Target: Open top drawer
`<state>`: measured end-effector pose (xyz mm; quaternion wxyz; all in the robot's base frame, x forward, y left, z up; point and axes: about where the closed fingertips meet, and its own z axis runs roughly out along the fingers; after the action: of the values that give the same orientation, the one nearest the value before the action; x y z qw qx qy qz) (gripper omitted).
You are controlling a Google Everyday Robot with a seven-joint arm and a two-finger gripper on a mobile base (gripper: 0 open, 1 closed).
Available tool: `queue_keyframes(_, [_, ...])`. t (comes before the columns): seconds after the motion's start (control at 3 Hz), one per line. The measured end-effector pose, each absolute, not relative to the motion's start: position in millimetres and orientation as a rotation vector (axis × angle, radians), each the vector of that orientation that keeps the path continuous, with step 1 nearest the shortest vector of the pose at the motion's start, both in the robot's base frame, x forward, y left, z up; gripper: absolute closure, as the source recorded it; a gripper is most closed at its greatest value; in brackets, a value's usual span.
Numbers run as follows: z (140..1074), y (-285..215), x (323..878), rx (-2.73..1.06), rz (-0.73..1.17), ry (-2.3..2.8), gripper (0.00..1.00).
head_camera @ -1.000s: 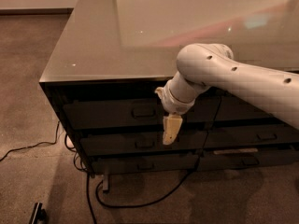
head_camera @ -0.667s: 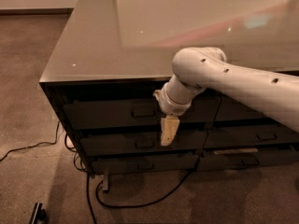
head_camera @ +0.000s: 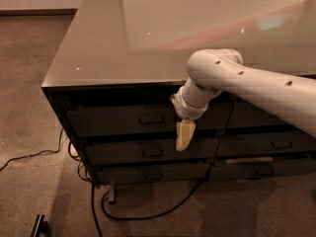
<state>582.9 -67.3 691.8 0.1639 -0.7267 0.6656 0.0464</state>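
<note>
The top drawer [head_camera: 118, 120] is a wide dark front just under the counter's glossy top, with a small metal loop handle [head_camera: 151, 118] at its centre. It looks closed, flush with the drawers below. My gripper [head_camera: 183, 136] hangs from the white arm [head_camera: 247, 85], pointing down in front of the drawer fronts. It is just right of the handle and slightly below it, over the seam between the top and second drawers. Only its pale tan fingers [head_camera: 184, 132] show, seen from the side.
The second drawer [head_camera: 148, 152] and third drawer [head_camera: 153, 173] sit below, with a matching column [head_camera: 266, 144] to the right. Black cables [head_camera: 143, 214] trail on the carpet by the cabinet's metal leg [head_camera: 111, 191]. A dark object [head_camera: 39, 225] lies on the floor at lower left.
The arm has shifted slightly right, bringing the gripper a little farther from the top drawer's handle. The drawer has not moved.
</note>
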Motion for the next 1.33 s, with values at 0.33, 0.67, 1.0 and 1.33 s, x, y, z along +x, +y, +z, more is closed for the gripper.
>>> queue_keyframes(0.33, [691.8,-64.4,586.1,-2.075,0.153,1.863,0.00])
queue_keyframes(0.67, [684.3,-52.0,608.8,-2.090,0.167,1.833,0.00])
queue_keyframes(1.0, [676.3,-43.9,623.5,-2.104,0.175,1.829,0.00])
queue_keyframes(1.33, [655.9,-51.6,627.0,-2.112,0.188,1.886,0.00])
